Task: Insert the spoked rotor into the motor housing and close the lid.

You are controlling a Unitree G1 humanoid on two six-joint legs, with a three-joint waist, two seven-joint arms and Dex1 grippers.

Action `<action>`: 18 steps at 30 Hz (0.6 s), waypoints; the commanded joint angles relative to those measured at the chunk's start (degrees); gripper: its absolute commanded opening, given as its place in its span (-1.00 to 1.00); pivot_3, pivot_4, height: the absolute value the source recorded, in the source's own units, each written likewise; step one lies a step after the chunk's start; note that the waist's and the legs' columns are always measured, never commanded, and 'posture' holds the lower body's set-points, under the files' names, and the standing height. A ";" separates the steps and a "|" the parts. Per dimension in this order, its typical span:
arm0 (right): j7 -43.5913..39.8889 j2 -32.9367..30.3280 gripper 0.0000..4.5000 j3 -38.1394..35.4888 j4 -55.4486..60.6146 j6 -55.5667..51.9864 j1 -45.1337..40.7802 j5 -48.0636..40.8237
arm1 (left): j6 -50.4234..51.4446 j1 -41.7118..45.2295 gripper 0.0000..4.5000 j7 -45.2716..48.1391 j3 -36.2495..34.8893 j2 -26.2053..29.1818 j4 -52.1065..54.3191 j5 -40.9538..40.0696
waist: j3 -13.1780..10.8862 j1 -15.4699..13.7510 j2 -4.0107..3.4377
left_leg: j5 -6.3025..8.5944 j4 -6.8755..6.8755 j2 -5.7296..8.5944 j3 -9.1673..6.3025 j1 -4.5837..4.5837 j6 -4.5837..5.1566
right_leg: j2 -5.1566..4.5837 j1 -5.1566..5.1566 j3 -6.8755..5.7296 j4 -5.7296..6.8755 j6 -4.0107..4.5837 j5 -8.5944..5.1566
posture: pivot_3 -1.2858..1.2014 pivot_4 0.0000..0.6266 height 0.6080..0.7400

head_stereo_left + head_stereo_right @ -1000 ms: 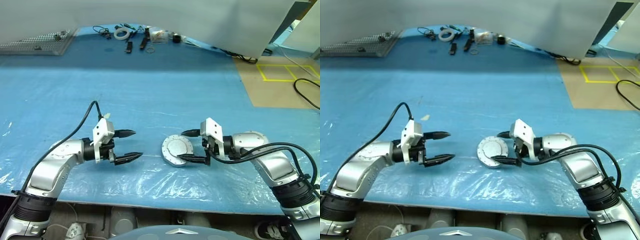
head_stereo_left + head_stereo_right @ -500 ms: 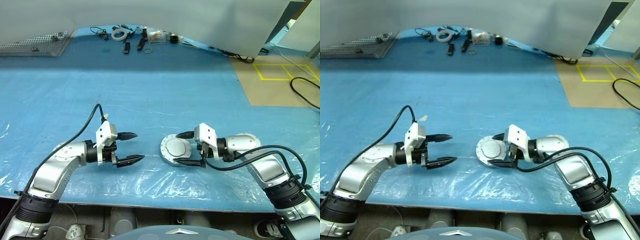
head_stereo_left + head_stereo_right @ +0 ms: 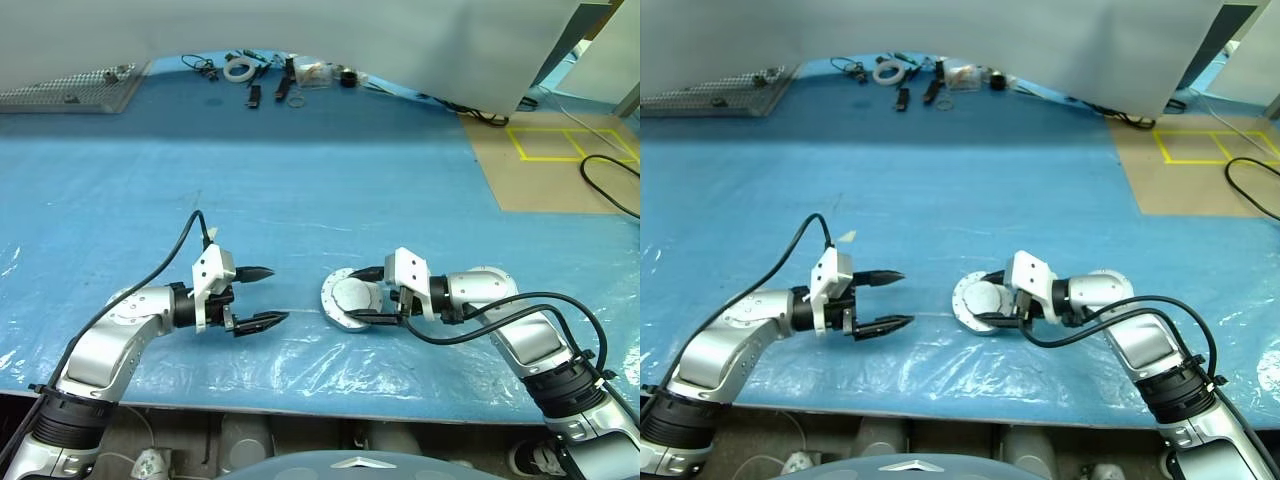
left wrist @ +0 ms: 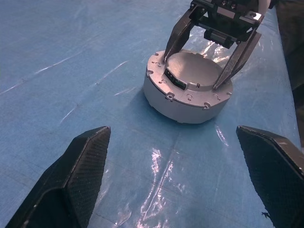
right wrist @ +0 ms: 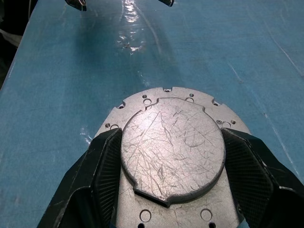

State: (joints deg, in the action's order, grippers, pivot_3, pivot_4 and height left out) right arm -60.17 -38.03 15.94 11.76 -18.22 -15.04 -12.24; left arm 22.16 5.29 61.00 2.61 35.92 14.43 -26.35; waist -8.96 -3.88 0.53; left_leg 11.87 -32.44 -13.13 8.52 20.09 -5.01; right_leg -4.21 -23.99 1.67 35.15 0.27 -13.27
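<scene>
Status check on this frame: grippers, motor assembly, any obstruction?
Left gripper open, empty, apart from the work. Right gripper straddling the lid's raised centre. Lid on motor housing. Nothing in the way.

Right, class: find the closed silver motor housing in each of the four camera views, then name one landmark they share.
Left eye view: motor housing, low and right of centre, between the right pincer's fingers.
Right eye view: same place, just left of that pincer.
Left wrist view: upper middle, lid on top.
Right wrist view: lower middle, between two black fingers.
Shared landmark: the blue table cover.
</scene>
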 commanded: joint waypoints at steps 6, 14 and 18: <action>-0.34 0.39 0.31 1.19 -1.32 -0.97 0.73 0.68 | -0.67 -0.27 1.00 -0.54 0.08 -0.24 2.02 -0.49 | 0.00 0.00 0.00 | 0.00 0.00 0.00 0.00 0.00 0.00 | 0.00 0.00 0.00 0.01 0.00 0.00 | 0.03 -0.52 1.00; 0.52 0.70 0.31 1.17 -5.19 -1.59 1.61 1.78 | -0.53 1.70 1.00 -0.59 1.69 -1.05 1.40 -0.08 | 0.11 -0.01 0.12 | 0.00 -0.04 0.00 0.01 -0.13 0.01 | -0.01 0.29 0.00 0.10 0.04 -0.02 | 0.03 -0.52 1.00; 0.58 0.53 0.31 1.28 -5.52 -1.52 2.26 1.81 | -1.28 3.17 1.00 0.12 2.84 -1.55 0.30 0.44 | 0.12 -0.02 0.13 | 0.01 -0.08 -0.03 0.01 -0.36 0.01 | -0.01 0.58 0.01 0.09 0.06 -0.04 | 0.03 -0.52 1.00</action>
State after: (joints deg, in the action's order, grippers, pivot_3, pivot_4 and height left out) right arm -59.70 -36.86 15.79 8.99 -17.95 -14.74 -12.26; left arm 22.20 7.50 60.59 5.02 34.59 14.20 -26.04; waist -8.84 -3.90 0.66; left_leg 11.88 -32.51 -13.16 8.53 19.68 -4.99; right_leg -4.22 -23.33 1.68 35.23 0.33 -13.31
